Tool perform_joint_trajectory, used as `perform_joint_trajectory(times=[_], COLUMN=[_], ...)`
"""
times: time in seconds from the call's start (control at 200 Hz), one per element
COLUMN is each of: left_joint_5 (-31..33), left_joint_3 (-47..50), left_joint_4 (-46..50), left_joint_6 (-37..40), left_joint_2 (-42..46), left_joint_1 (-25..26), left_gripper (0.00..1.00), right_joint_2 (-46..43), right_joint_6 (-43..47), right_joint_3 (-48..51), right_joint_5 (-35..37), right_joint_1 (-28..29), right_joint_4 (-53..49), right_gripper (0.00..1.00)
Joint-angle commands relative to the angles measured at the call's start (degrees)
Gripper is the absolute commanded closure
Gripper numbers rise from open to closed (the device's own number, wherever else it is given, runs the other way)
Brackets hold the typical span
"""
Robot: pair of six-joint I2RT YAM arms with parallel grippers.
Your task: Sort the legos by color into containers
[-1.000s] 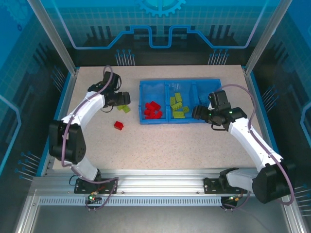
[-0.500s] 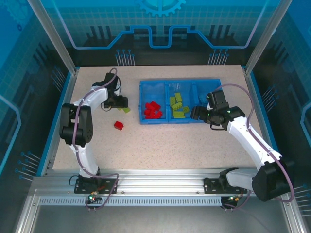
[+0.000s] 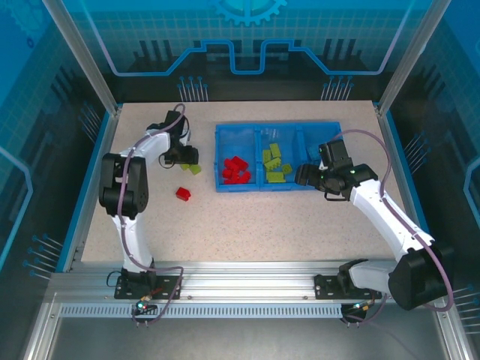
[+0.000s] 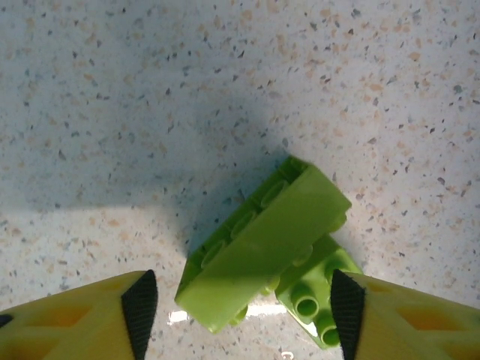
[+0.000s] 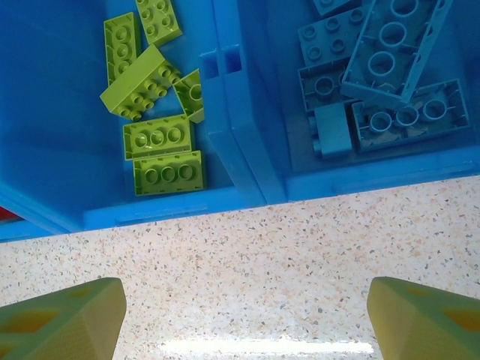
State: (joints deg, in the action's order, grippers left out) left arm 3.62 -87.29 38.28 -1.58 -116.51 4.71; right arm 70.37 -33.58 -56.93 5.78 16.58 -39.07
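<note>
Red legos (image 3: 236, 171) in tray (image 3: 255, 187) left bin, greens (image 3: 274, 165) middle, blues (image 5: 375, 75) right. Left end effector (image 4: 241, 311) open astride two loose greens (image 4: 262, 240) on table (image 3: 300, 225); right end effector (image 5: 247, 315) open, empty, at tray's near wall.

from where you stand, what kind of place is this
Probably a robot lab test cell: two robot arms bolted to a metal rail, a walled-in speckled table, and a blue tray of sorted toy bricks.

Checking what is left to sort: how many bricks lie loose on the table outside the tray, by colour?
Red brick: 1
Yellow-green bricks: 2
Total: 3
</note>
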Motion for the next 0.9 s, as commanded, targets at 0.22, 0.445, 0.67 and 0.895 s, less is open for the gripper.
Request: perform_joint_trajectory(times=[0.22,0.445,0.67,0.895], left_joint_5=[-0.63,-0.78,-3.45,-8.0], left_joint_3=[-2.21,-1.99,-2.28,-4.01], left_joint_4=[1.02,0.65,-0.05,-1.26], left_joint_6=[1.72,0.56,-4.41,-8.78], left_joint_2=[-2.99,-3.28,1.44,9.39], left_joint_1=[-0.32,-0.58,-1.12,2.77], left_gripper=[0.57,0.78,0.84,0.82], right_joint_2=[-0.24,-1.01,-1.92,-2.21], right_joint_6=[-0.96,-1.02,-1.05,-1.09], right_joint_3=[-2.41,-2.36,-1.73,-1.43], right_joint_5=[1.88,2.32,2.38,2.12], right_joint_1=[0.36,0.21,0.13,-0.03], right_joint_4=[-2.19,-2.77,-2.82,-2.46], right_gripper=[0.15,0.14,0.14,0.14])
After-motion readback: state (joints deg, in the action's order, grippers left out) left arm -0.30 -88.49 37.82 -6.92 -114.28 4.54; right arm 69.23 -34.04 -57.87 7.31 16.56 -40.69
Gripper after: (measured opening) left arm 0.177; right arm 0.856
